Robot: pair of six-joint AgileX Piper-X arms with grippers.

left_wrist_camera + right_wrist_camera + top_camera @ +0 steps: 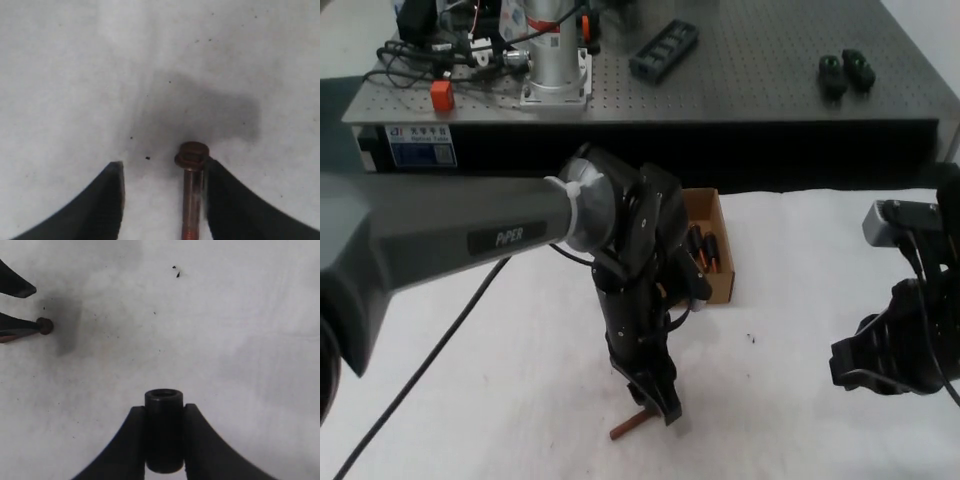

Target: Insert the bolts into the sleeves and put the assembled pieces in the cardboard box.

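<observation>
Jaws of your left arm (632, 300), pointing down at the white table (800, 420), stand wide around the coppery hex bolt (192, 195); right jaws clamp the black cylindrical sleeve (164, 432).

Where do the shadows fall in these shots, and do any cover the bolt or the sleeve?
Left wrist view: a soft dark shadow lies on the white cloth just past the head of the bolt, not over it. Right wrist view: a grey patch sits beside that bolt; none covers the sleeve. High view: only faint shade by the bolt.
</observation>
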